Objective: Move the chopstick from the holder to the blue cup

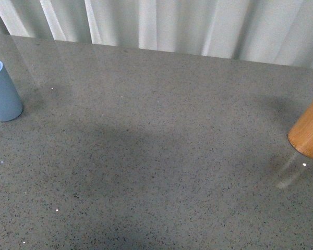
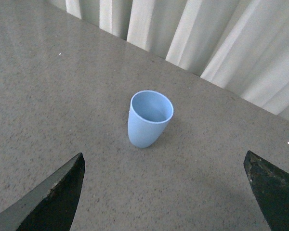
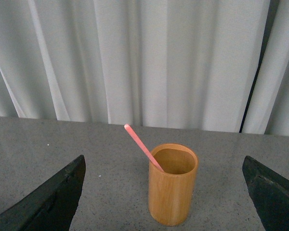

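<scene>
The blue cup (image 1: 2, 91) stands upright at the table's far left edge of the front view; in the left wrist view the blue cup (image 2: 150, 119) is empty and sits ahead of my left gripper (image 2: 164, 166), which is open and well short of it. The orange-brown holder (image 1: 309, 133) is cut off at the right edge of the front view. In the right wrist view the holder (image 3: 173, 185) stands upright with one pink chopstick (image 3: 143, 146) leaning out of it. My right gripper (image 3: 164, 166) is open, apart from the holder, with nothing between its fingers.
A grey speckled table (image 1: 156, 156) spreads between cup and holder. Pale curtains (image 1: 198, 26) hang along its back edge. Neither arm shows in the front view.
</scene>
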Tool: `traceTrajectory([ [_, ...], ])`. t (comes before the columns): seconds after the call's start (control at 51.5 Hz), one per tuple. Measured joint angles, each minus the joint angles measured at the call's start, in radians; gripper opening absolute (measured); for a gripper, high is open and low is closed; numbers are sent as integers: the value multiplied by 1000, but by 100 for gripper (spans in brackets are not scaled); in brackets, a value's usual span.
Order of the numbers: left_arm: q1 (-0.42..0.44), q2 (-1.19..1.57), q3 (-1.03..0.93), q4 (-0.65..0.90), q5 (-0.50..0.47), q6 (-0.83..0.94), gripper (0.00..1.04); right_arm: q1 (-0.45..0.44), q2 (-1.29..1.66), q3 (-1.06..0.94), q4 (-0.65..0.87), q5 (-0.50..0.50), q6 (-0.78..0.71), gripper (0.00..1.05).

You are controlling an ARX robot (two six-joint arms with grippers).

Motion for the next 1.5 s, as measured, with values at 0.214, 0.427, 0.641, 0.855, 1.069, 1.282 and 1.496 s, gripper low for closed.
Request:
traceTrajectory([
  [0.214, 4, 327, 167, 135, 55, 62, 98, 0, 0, 0, 0, 0, 0, 95],
  [0.427, -44, 625, 412, 24, 65, 124, 98, 0, 0, 0, 0, 0, 0, 95],
  [0.641, -36, 903, 670, -209, 68, 134, 98, 0, 0, 0, 0, 0, 0, 95],
  [0.855, -15, 1022, 796, -231, 53, 163, 98, 0, 0, 0, 0, 0, 0, 95],
  [1.069, 32, 1164, 895, -231, -48, 239, 98, 0, 0, 0, 0, 0, 0, 95],
  [1.282, 60, 1222, 908, -247, -50, 260, 98, 0, 0, 0, 0, 0, 0, 95],
  [1.496, 51, 1258, 905, -225, -43, 260, 98, 0, 0, 0, 0, 0, 0, 95],
])
